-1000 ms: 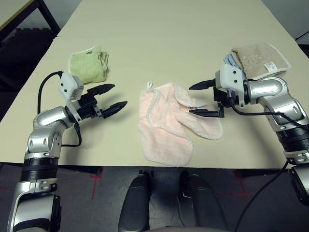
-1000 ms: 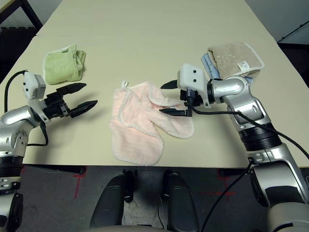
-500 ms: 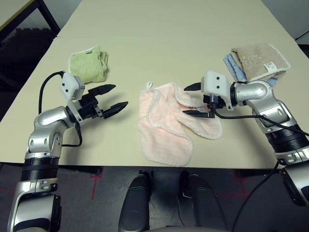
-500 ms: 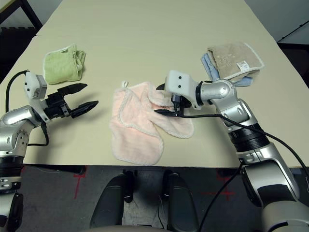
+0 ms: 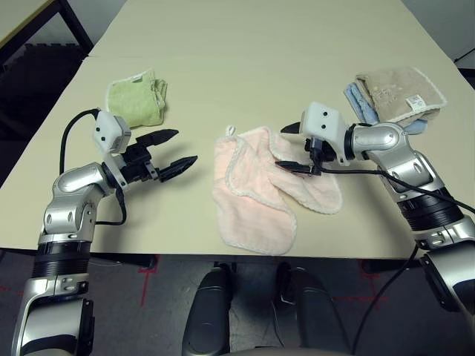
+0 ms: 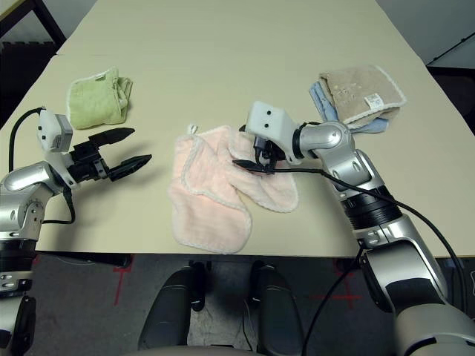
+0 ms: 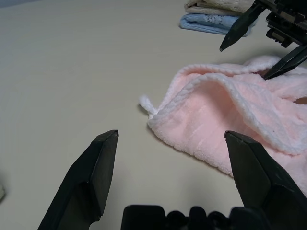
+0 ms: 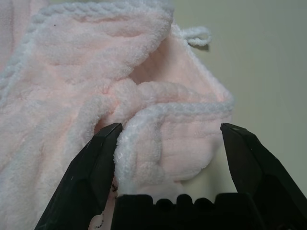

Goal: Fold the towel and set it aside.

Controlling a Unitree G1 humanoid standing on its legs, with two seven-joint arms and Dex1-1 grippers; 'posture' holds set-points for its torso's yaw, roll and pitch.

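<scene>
The right pincer point(image 5: 286, 146) is open, angled down over the far right part of the pink towel point(image 5: 252, 215), with a ruck of cloth between its fingers and nothing clamped. One finger dips in beside the fold and the other stands off past the cloth's outer edge, presumably so that closing would gather that fold from both sides. The left pincer point(image 5: 186, 144) is open too and empty, held over the table point(image 5: 223, 74) just to the left of the towel, pointing in towards it; it seems placed to take the left side if a two-handed lift is wanted.

The towel lies between the two at the near side of the table, crumpled and half overlapped, its loop point(image 5: 230, 130) sticking out at the far left corner. Folding looks barely begun; the likely step is to grip the ruck and draw the cloth flat. A shallow pinch could slip off or catch one layer alone.

Farther out, the green towel point(image 5: 137, 100) sits folded at the left, and the beige towel point(image 5: 393, 93) rests on the blue one point(image 5: 356, 104) at the right, both apparently parked there to leave working room in the middle.
</scene>
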